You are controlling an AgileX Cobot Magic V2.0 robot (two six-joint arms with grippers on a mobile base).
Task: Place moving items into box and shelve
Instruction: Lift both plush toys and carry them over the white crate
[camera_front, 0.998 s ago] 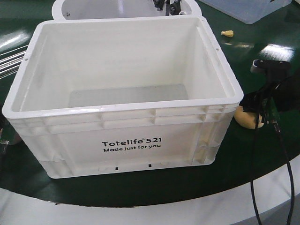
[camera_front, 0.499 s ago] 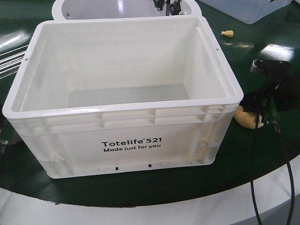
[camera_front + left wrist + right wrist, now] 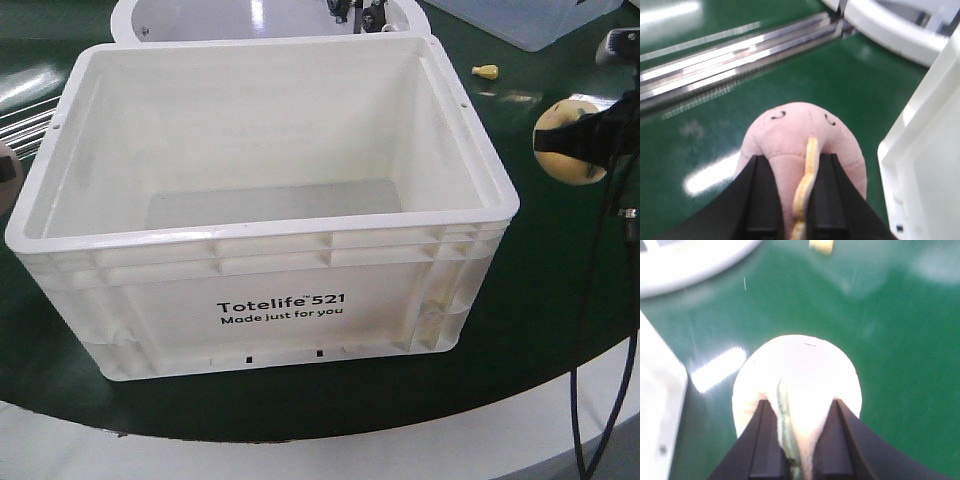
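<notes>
Green bench [image 3: 560, 300] carries the white box [image 3: 150, 300] at its middle. Right claw [image 3: 801, 412] is closed on the pale yellow lump [image 3: 805, 365], lifted toward the bench's right edge. Left claw [image 3: 795, 160] is closed on the pinkish lump [image 3: 800, 125] beside the box. Both seem soft and light, so a grip across the middle suits them.

The front-facing view looks steeply down from the near edge of the green counter [image 3: 560, 290], and the white box [image 3: 150, 300] fills most of it. Each wrist view sits close behind its jaws and faces down along them, the left at the pinkish lump [image 3: 790, 135], the right at the pale lump [image 3: 805, 370]. Both catch the box's rim at one edge; the right shares the small yellow scrap [image 3: 485, 71] with the front view
</notes>
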